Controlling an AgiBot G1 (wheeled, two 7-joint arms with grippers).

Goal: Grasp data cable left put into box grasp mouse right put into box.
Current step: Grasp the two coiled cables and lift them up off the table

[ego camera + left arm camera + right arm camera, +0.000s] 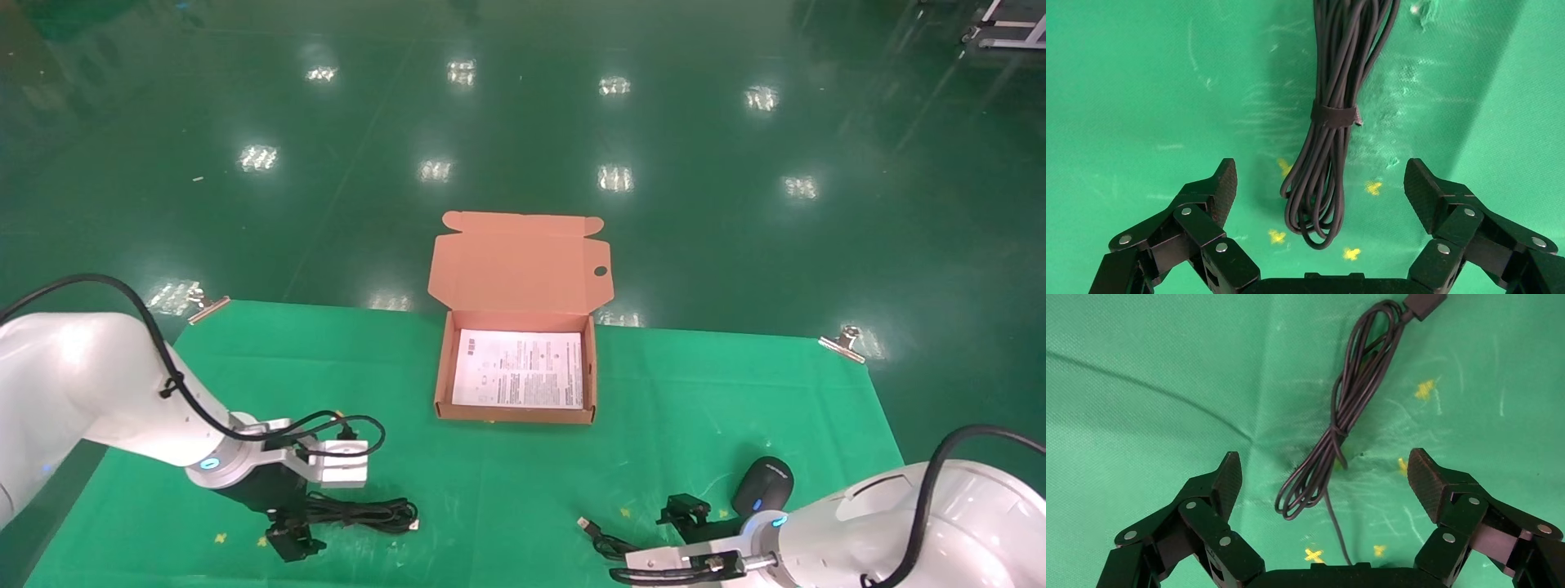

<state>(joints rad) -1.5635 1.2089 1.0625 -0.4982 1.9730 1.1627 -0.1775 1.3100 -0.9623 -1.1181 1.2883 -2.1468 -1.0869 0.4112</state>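
Data cable [1330, 131]: on green cloth [507, 482], looped end between the spread fingers of the left gripper [1320, 184], untouched; long axis runs straight away from it.
Left wrist view only: strap binding the coil.
Head view only: box [516, 376] open, mouse [764, 483] beside the right gripper [1324, 478], jaws wide over the mouse cord [1340, 425].
Arms: both low, near the table's front edge.
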